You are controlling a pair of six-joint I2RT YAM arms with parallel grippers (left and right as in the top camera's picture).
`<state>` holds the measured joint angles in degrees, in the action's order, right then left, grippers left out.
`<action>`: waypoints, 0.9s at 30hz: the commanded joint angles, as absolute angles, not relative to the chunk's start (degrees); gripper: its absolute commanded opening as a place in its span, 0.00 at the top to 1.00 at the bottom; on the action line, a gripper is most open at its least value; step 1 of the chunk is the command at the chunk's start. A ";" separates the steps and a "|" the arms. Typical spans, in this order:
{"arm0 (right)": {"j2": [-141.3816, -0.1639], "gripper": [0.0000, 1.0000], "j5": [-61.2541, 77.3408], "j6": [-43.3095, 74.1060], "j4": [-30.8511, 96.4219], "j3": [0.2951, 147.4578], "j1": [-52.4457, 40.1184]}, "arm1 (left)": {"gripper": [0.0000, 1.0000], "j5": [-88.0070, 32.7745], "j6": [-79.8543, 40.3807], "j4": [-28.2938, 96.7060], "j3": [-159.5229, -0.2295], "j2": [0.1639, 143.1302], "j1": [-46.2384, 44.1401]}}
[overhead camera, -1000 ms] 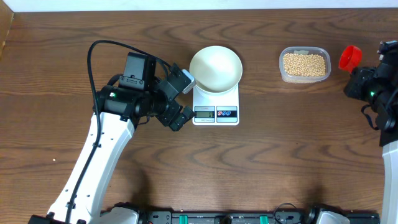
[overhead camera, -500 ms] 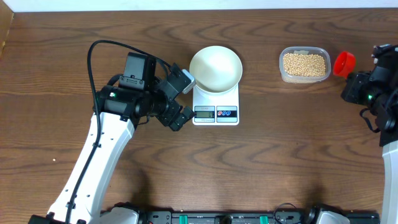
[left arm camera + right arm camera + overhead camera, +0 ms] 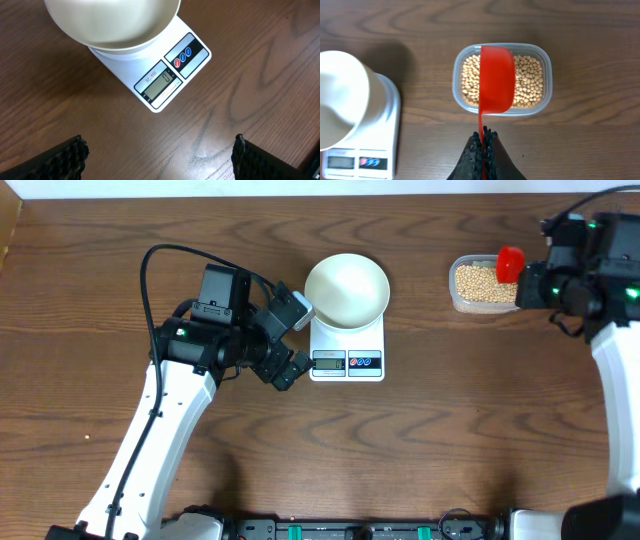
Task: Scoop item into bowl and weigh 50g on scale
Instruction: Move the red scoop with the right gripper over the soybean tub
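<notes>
Jaws of my right gripper (image 3: 482,137) pinch a red plastic scoop (image 3: 496,80) above small tan beans (image 3: 527,82) in a clear plastic tub (image 3: 546,65). My left gripper (image 3: 159,155) stands wide beside the flat white scale (image 3: 165,80).

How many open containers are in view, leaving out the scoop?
2. The white bowl sits on the scale at centre; the clear tub of beans stands at the right, beneath the red scoop. None seems hidden.

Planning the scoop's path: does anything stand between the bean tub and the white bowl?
Nothing visible: only bare table lies between the tub and the bowl on the scale.
</notes>
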<state>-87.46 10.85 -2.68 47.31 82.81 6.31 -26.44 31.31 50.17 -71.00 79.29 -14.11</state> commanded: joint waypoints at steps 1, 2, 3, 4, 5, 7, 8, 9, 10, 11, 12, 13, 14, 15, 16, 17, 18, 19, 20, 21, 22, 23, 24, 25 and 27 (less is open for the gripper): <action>-90.21 0.99 3.84 -3.97 47.16 84.42 4.71 | 0.06 -26.33 30.83 50.33 -72.14 78.78 -14.22; -91.00 0.99 2.63 -3.99 46.98 84.42 4.43 | 0.06 -26.30 30.81 50.33 -72.14 78.78 -14.22; -91.61 0.99 1.80 -3.99 46.83 84.42 4.25 | 0.06 -26.33 30.81 50.33 -72.14 78.78 -14.22; -92.25 0.99 1.34 -4.27 46.72 84.42 4.05 | 0.06 -26.30 30.81 50.33 -72.14 78.78 -14.22; -92.86 0.99 1.39 -4.89 46.65 84.42 3.95 | 0.06 -26.30 30.81 50.33 -72.14 78.78 -14.22; -94.04 0.99 0.40 -4.99 46.52 84.42 3.68 | 0.06 -26.30 30.83 50.33 -72.14 78.78 -14.22; -94.56 0.99 -0.16 -4.99 46.48 84.42 3.64 | 0.06 -26.30 30.81 50.33 -72.14 78.78 -14.22; -95.00 0.99 -0.64 -4.99 46.39 84.42 3.62 | 0.06 -26.30 30.81 50.33 -72.14 78.78 -14.22; -95.57 0.99 -1.19 -4.99 46.35 84.42 3.64 | 0.06 -26.30 30.83 50.33 -72.14 78.78 -14.22; -95.96 0.99 -1.65 -4.99 46.30 84.42 3.64 | 0.06 -26.33 30.81 50.33 -72.14 78.78 -14.22; -96.47 0.99 -2.28 -4.99 46.26 84.42 3.64 | 0.06 -26.33 30.83 50.33 -72.14 78.78 -14.22; -96.77 0.99 -2.74 -4.99 46.11 84.42 3.64 | 0.06 -26.30 30.81 50.33 -72.14 78.78 -14.22; -97.21 0.99 -3.31 -5.02 45.98 84.42 3.64 | 0.06 -26.33 30.81 50.33 -72.14 78.78 -14.22; -97.54 0.99 -3.84 -5.02 45.74 84.42 3.64 | 0.06 -26.33 30.81 50.33 -72.14 78.78 -14.22; -97.91 0.99 -4.51 -5.04 45.41 84.42 3.64 | 0.06 -26.30 30.81 50.33 -72.14 78.78 -14.22; -98.30 0.99 -4.80 -5.45 45.06 84.42 3.64 | 0.06 -26.33 30.83 50.33 -72.12 78.78 -14.22; -99.07 0.99 -4.84 -6.46 44.49 84.40 3.64 | 0.06 -26.30 30.81 50.33 -72.14 78.78 -14.22; -99.48 0.99 -4.86 -6.61 44.25 84.40 3.64 | 0.06 -26.33 30.81 50.33 -72.14 78.78 -14.22; -99.83 0.99 -4.84 -6.96 44.10 84.40 3.64 | 0.06 -26.33 30.81 50.33 -72.14 78.78 -14.22; -100.36 0.99 -4.91 -7.20 43.90 84.40 3.62 | 0.06 -26.33 30.81 50.33 -72.14 78.78 -14.22; -100.64 0.99 -4.89 -7.40 43.88 84.40 3.62 | 0.06 -26.30 30.81 50.33 -72.14 78.78 -14.22; -101.14 0.99 -4.95 -7.38 43.72 84.40 3.62 | 0.06 -26.30 30.81 50.33 -72.12 78.78 -14.22; -101.43 0.99 -4.93 -7.38 43.68 84.40 3.64 | 0.06 -26.30 30.81 50.33 -72.14 78.78 -14.22; -101.91 0.99 -4.89 -7.38 43.62 84.40 3.64 | 0.06 -26.33 30.83 50.33 -72.14 78.78 -14.22; -102.74 0.99 -4.36 -7.38 43.48 84.40 3.64 | 0.06 -26.33 30.81 50.33 -72.14 78.78 -14.22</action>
